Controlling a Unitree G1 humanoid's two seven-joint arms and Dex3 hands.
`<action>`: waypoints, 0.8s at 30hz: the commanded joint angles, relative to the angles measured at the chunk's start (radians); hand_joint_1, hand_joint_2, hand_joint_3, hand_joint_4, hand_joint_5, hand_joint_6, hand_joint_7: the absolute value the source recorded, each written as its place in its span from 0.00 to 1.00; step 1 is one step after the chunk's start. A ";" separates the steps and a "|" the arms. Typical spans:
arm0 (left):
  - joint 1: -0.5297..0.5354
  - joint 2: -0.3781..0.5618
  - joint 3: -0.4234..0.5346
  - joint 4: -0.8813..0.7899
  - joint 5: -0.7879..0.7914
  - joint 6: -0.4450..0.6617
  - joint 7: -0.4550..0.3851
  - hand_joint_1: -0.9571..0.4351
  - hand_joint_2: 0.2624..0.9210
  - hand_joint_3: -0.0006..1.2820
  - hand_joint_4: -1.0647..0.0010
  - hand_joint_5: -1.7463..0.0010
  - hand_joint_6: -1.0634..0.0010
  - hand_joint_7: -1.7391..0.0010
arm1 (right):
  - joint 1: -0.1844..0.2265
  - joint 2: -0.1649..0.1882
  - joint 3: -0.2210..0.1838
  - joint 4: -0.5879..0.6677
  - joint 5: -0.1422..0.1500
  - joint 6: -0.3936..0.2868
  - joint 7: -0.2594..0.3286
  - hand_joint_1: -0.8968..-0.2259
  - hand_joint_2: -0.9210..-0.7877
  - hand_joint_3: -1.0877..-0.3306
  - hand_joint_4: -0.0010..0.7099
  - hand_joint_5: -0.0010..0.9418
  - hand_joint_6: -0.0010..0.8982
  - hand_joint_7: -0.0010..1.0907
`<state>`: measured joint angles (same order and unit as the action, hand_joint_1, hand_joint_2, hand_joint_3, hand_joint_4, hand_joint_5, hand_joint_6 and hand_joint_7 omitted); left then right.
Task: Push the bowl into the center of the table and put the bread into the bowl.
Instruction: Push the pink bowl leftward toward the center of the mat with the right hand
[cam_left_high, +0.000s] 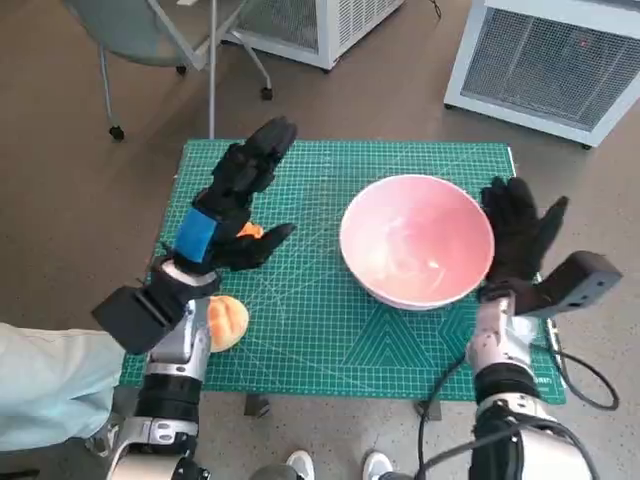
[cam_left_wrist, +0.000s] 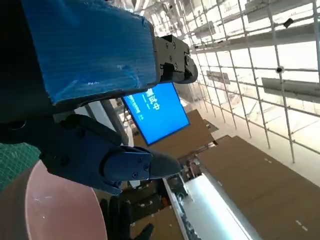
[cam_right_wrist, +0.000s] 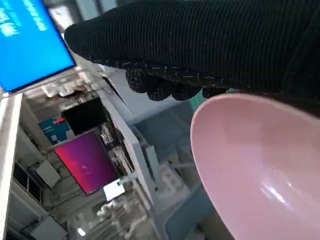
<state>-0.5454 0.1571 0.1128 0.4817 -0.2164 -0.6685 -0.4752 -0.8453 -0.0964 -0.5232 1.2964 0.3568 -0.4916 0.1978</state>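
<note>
Evidently mid-push: the right robot hand (cam_left_high: 520, 238), fingers spread and holding nothing, stands flat against the right side of the one pink bowl (cam_left_high: 417, 241), right of the bench's (cam_left_high: 330, 340) center. One bread (cam_left_high: 227, 321) lies near left, under the raised, open-fingered left robot hand (cam_left_high: 238, 205).

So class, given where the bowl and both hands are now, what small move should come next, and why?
Probably the right hand should nudge the bowl leftward. It is open at the bowl's right rim, and the bowl sits right of the mat's middle. The bread lies near the left arm; the left hand is open, holding nothing.
</note>
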 joint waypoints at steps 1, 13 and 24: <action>0.021 0.012 0.007 -0.026 -0.003 -0.007 0.009 0.25 1.00 0.26 0.80 1.00 0.84 0.84 | -0.013 0.027 -0.019 0.015 0.019 0.037 0.002 0.54 0.00 0.45 0.34 0.01 0.28 0.36; 0.054 0.025 0.013 -0.069 0.015 0.007 0.040 0.25 1.00 0.26 0.80 1.00 0.84 0.85 | -0.052 0.076 -0.033 0.020 0.019 0.074 -0.015 0.55 0.00 0.44 0.39 0.02 0.32 0.35; 0.072 0.033 0.008 -0.093 0.041 0.013 0.075 0.24 1.00 0.26 0.80 1.00 0.83 0.86 | -0.069 0.102 -0.012 0.024 -0.006 0.090 -0.032 0.54 0.00 0.44 0.42 0.01 0.35 0.30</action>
<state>-0.4839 0.1837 0.1218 0.4064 -0.1886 -0.6596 -0.4131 -0.9182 -0.0104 -0.5432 1.3026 0.3612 -0.4199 0.1865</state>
